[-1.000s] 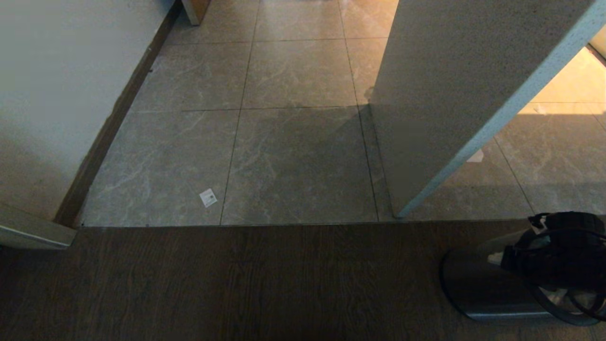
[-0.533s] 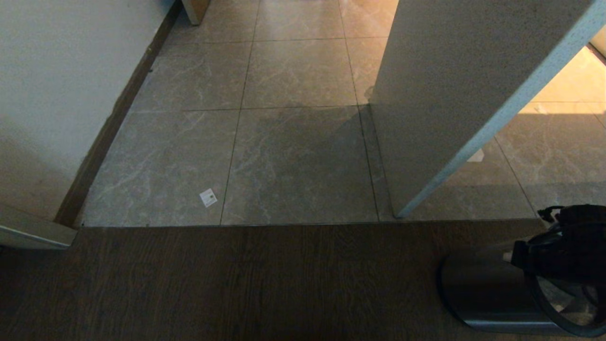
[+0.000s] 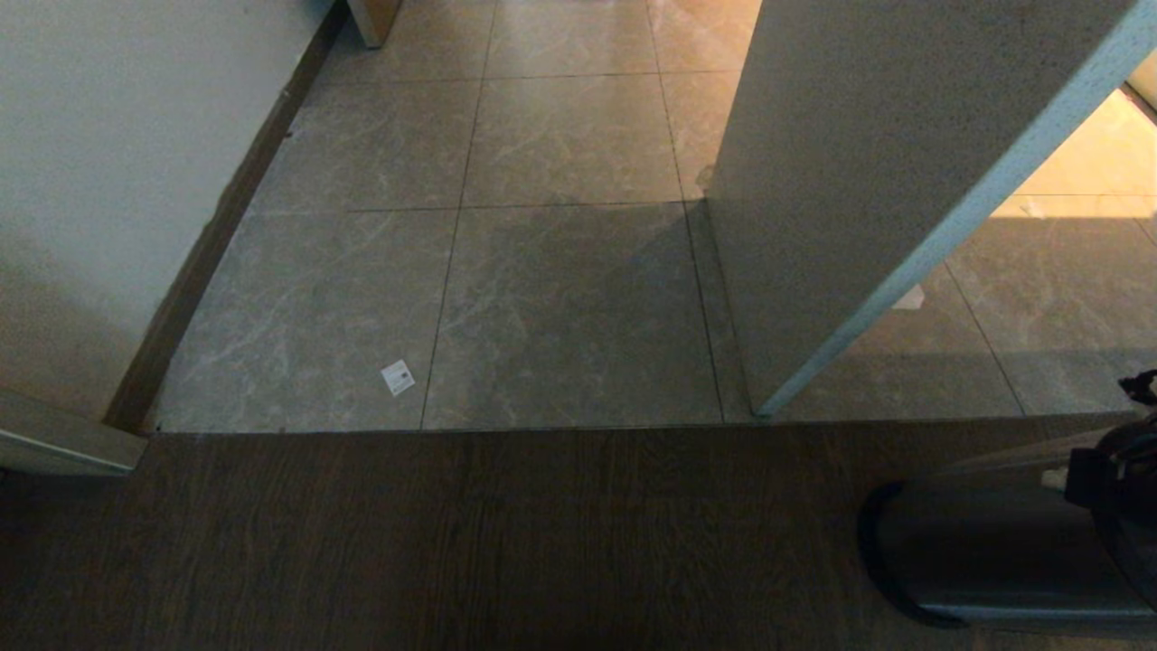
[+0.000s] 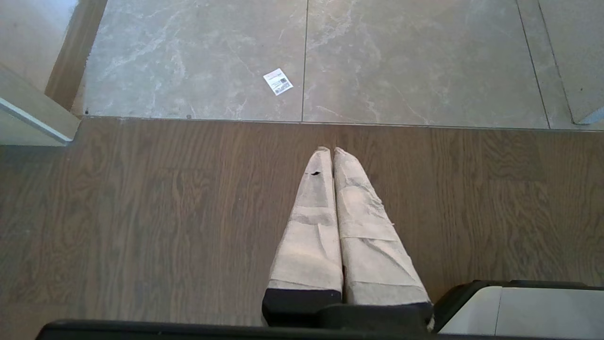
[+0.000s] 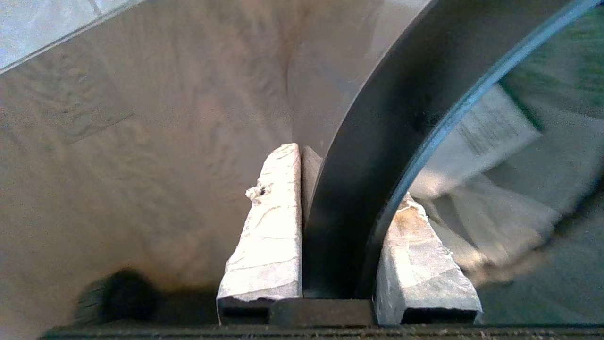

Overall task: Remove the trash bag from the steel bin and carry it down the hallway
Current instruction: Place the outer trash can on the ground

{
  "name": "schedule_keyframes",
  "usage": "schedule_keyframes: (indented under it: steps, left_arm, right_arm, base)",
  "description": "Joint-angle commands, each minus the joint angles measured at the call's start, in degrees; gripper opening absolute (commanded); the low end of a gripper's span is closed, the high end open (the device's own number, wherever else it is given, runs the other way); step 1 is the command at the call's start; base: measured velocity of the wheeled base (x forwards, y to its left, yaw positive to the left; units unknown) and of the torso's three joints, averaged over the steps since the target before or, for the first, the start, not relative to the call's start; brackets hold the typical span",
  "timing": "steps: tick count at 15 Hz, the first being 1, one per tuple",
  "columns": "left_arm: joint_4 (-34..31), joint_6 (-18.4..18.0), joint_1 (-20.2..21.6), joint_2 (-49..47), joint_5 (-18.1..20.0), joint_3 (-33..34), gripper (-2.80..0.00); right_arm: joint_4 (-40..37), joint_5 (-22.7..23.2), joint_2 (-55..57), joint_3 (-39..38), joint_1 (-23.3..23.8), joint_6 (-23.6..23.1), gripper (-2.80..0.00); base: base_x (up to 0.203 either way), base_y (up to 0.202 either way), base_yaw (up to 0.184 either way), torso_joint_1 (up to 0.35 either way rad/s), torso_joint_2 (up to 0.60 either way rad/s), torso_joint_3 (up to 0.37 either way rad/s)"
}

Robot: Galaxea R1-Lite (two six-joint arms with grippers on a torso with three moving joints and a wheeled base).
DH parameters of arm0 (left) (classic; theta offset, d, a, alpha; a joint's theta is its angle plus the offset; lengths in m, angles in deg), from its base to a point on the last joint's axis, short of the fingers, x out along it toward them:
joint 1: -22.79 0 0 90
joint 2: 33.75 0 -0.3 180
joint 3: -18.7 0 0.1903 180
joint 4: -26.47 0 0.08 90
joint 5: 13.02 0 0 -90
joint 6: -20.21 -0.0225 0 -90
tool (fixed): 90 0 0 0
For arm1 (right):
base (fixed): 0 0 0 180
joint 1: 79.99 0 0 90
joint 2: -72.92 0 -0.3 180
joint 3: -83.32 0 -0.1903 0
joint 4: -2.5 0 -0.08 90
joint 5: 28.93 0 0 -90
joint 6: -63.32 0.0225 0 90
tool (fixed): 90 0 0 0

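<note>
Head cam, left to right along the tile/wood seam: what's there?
White wall with dark baseboard → paper slip on the tiles → white partition wall → steel bin → right gripper at the frame edge.

- Dark wood-grain floor (image 3: 452, 542) across the near ground, meeting the tiles along a straight threshold line.
- Small white paper label (image 3: 397, 377) with dark print, flat on a tile just beyond that line, beside a grout joint; also seen at (image 4: 277, 81).
- White wall (image 3: 108, 181) at left, dark baseboard (image 3: 217, 226) along its foot.
- Pale speckled wall corner (image 3: 841, 199) at right, light edge running down to the floor.
- Warm sunlit patch (image 3: 1098, 154) far right.
</note>
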Motion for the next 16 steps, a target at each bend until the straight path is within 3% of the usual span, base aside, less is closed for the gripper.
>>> schedule_keyframes:
  steps: [1,3,6,8,12,16]
  left_arm:
    - [0.00,0.02,0.00,0.00,-0.06,0.00,-2.80]
    - [0.03,0.02,0.00,0.00,-0.06,0.00,-2.80]
    - [0.00,0.02,0.00,0.00,-0.04,0.00,-2.80]
    - [0.00,0.02,0.00,0.00,-0.06,0.00,-2.80]
    - [0.00,0.02,0.00,0.00,-0.06,0.00,-2.80]
    - [0.00,0.02,0.00,0.00,-0.06,0.00,-2.80]
  right_arm:
    - [-2.04,0.24,-8.33,-0.45,2.37,-4.36,-2.80]
    - [-8.32,1.22,-14.24,-0.42,3.18,-8.28,-2.80]
    - [-13.73,1.54,-21.29,1.17,3.29,-9.39,-2.80]
    - [-21.48,1.62,-25.06,6.71,3.18,-9.59,-2.80]
    - [-45.85,1.75,-32.51,20.19,3.20,-9.76,-2.80]
    - [-56.07,1.69,-39.28,25.94,3.17,-12.15,-2.80]
  base:
    - [0.000,0.000,0.000,0.000,0.00,0.000]
    - [0.000,0.000,0.000,0.000,0.00,0.000]
    - [0.000,0.000,0.000,0.000,0.00,0.000]
    - [0.000,0.000,0.000,0.000,0.00,0.000]
    - [0.000,0.000,0.000,0.000,0.00,0.000]
    - [0.000,0.000,0.000,0.000,0.00,0.000]
